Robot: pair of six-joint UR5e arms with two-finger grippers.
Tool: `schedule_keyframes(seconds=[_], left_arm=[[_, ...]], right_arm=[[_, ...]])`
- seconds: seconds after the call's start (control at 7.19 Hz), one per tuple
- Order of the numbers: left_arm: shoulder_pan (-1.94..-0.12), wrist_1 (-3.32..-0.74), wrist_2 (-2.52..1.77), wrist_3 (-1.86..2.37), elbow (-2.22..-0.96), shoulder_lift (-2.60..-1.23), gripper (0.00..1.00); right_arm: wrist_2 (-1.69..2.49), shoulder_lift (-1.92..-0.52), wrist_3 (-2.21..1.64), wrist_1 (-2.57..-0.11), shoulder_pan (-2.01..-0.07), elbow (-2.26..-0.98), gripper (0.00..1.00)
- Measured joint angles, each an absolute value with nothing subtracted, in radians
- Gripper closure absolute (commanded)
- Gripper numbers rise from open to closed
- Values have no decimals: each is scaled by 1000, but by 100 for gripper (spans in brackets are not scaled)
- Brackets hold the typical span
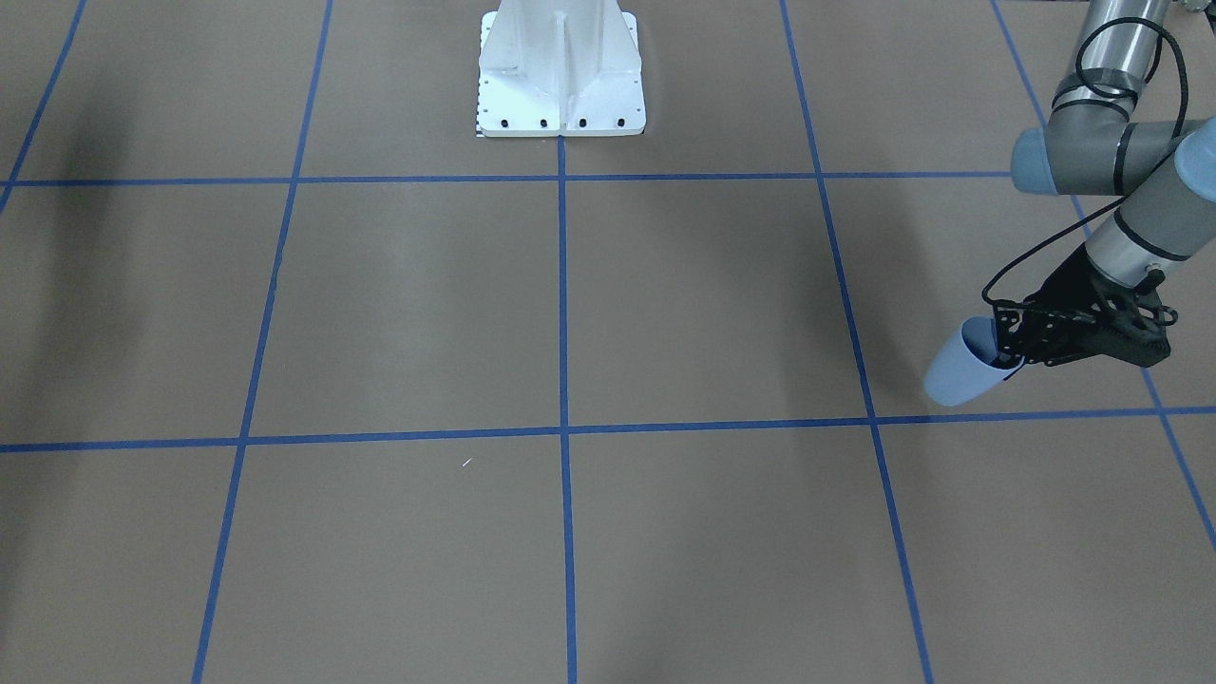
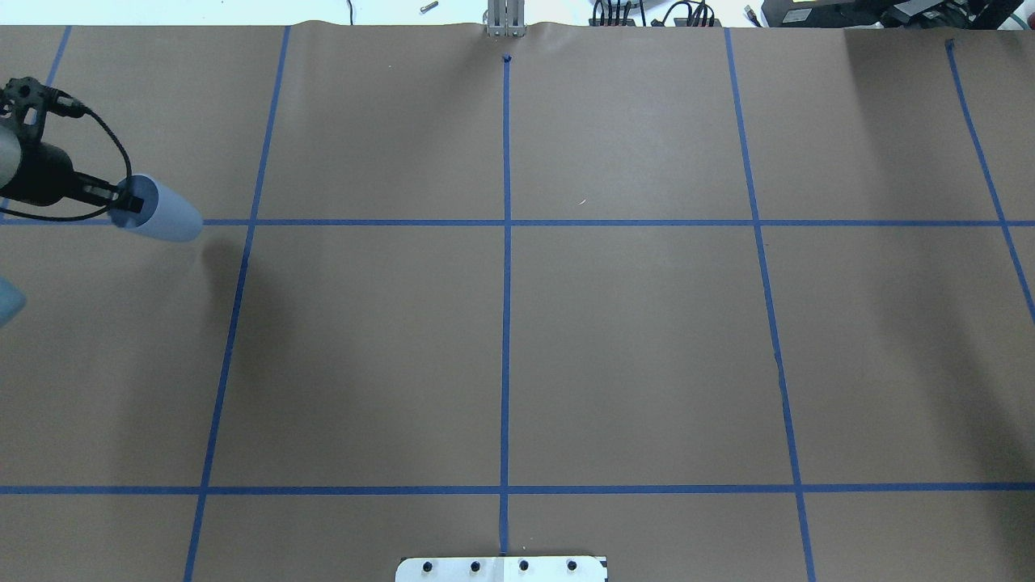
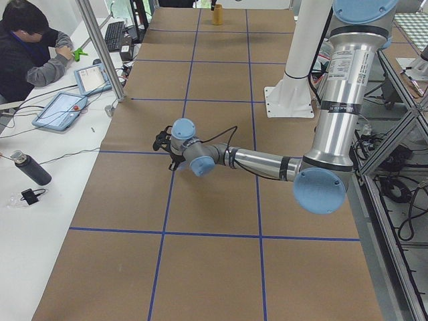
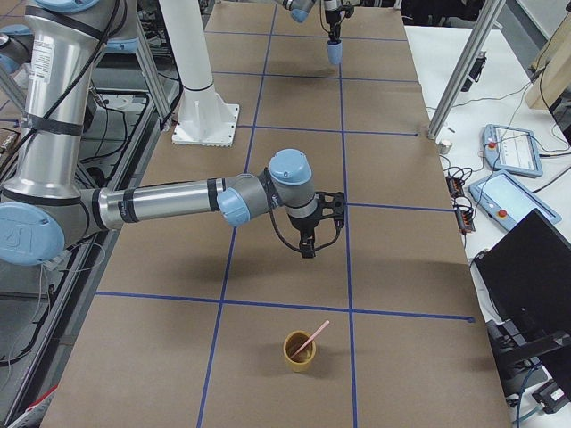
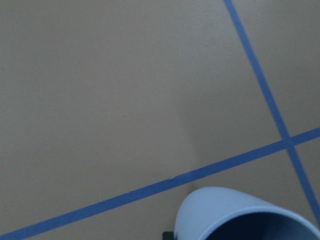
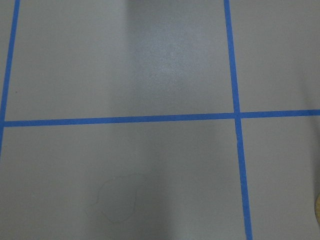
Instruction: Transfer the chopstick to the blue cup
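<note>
My left gripper (image 1: 1009, 353) is shut on the rim of the blue cup (image 1: 961, 369), with one finger inside it. It holds the cup tilted above the table near the left end; both also show in the overhead view, gripper (image 2: 128, 204) and cup (image 2: 166, 214). The cup's rim fills the bottom of the left wrist view (image 5: 235, 212). The pale pink chopstick (image 4: 310, 340) leans in a small yellow-brown cup (image 4: 299, 352) at the table's right end. My right gripper (image 4: 308, 242) hangs above the table short of that cup; it is open.
Brown paper with blue tape grid lines covers the table (image 2: 631, 339). The white robot base (image 1: 560, 71) stands at the middle of the robot's side. An operator (image 3: 27, 47) sits at a side bench with tablets. A sliver of the yellow-brown cup shows in the right wrist view (image 6: 317, 210).
</note>
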State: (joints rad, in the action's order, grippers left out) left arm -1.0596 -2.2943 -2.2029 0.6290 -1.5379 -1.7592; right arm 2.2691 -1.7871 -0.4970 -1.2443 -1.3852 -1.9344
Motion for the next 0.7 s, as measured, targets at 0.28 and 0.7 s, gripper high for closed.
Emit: schedule_keyframes(seconds=[0.28, 0.7], left_arm=[[-983, -2263, -2176, 844, -1569, -1880, 100], [-682, -2167, -1910, 1117, -1595, -2075, 100]], right_arm=[[2271, -1787, -498, -1244, -1385, -1933, 0], [2273, -1787, -500, -1244, -1385, -1932, 0]])
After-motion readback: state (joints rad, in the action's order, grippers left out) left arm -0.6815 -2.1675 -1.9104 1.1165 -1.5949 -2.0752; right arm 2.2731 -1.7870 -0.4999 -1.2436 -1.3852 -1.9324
